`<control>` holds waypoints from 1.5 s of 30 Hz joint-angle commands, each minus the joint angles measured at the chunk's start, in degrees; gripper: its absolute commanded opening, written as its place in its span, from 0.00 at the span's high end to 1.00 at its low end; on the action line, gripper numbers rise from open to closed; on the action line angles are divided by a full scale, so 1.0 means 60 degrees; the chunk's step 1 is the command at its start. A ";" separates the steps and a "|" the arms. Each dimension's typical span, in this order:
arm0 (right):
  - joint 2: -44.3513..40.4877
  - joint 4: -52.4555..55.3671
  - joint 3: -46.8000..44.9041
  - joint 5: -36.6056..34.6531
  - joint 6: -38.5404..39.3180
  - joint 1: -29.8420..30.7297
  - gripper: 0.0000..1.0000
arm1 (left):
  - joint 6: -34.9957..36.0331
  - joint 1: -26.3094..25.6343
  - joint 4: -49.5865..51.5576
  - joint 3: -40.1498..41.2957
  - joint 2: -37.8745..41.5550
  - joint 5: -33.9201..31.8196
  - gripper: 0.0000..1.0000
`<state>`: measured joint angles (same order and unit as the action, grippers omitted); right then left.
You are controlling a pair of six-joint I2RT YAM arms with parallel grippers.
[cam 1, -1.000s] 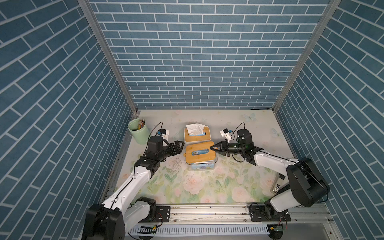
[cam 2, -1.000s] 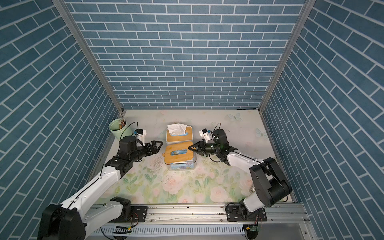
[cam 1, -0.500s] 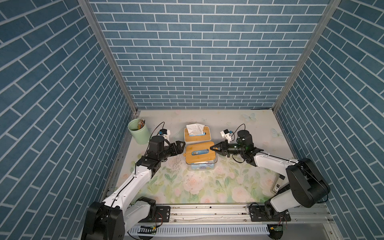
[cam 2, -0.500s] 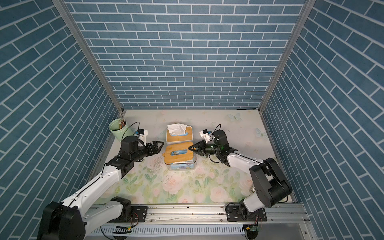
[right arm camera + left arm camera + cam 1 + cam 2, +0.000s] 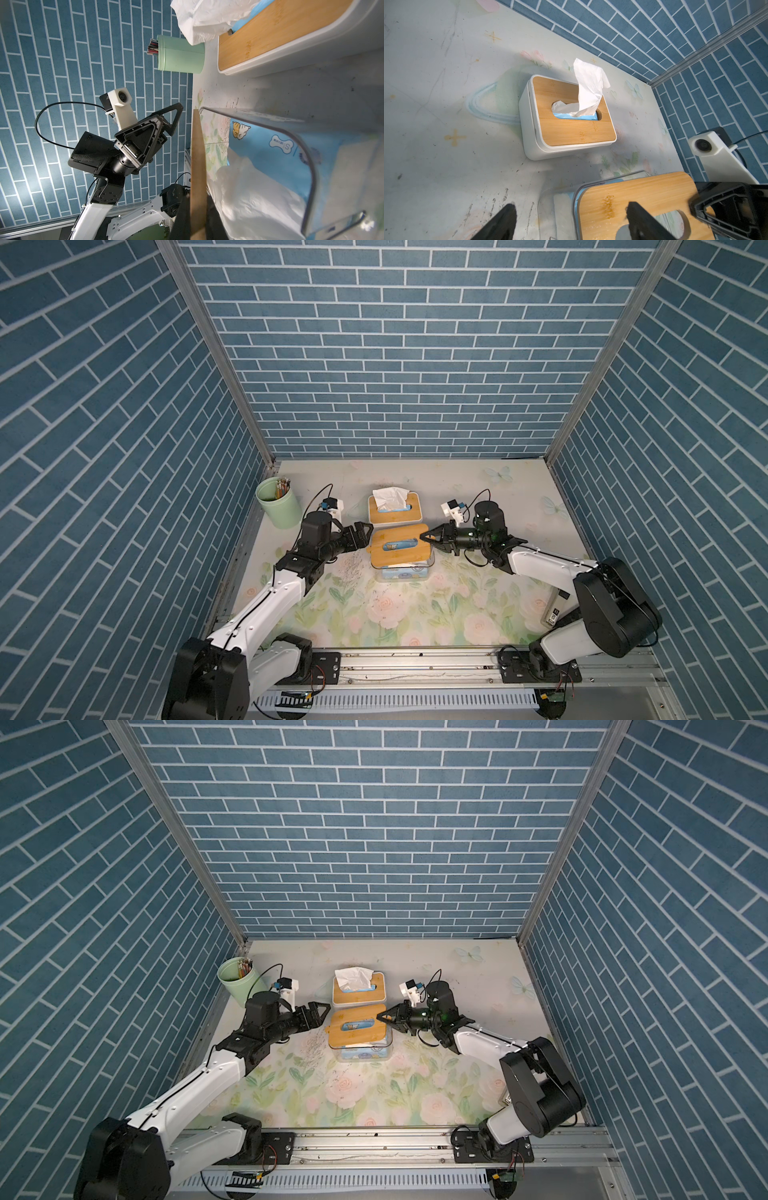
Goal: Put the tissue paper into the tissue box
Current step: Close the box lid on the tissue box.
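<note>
Right claw (image 5: pixel 380 1016) pinches the bamboo lid (image 5: pixel 358 1029) atop the clear tissue box (image 5: pixel 365 1054). Left claw (image 5: pixel 322 1013) gapes wide just beside that box, with the white tissue box (image 5: pixel 358 997) right behind it.

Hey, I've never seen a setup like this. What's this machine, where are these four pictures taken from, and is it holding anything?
It is a robot with two arms at a flowered table, each ending in a two-fingered gripper. Two pictures look down from two overhead cameras; the other two come from a camera on each wrist. On the table stand a white tissue box with a tissue sticking out, a clear tissue box with a blue tissue pack inside, and a green cup of pencils. The right gripper is shut on the edge of the clear box's wooden lid, which sits askew over that box. The left gripper is open, holding nothing, close to the lid's opposite edge.
</note>
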<state>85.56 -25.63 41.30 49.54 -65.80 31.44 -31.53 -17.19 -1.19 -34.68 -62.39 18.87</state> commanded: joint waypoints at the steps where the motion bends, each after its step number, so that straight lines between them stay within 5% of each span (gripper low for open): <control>1: -0.0313 0.0009 -0.0072 -0.0250 -0.0129 0.0048 1.00 | 0.0005 -0.0079 -0.0124 0.0045 -0.0093 -0.0128 0.12; 45: -0.0266 0.1082 0.0473 -0.0717 -0.0253 0.0370 1.00 | 0.0221 -0.0217 -0.0109 0.0049 -0.0060 -0.0136 0.12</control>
<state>82.89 -19.92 41.87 45.25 -69.10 33.23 -31.16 -18.04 -1.17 -34.68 -63.13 17.67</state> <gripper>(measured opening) 0.108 0.881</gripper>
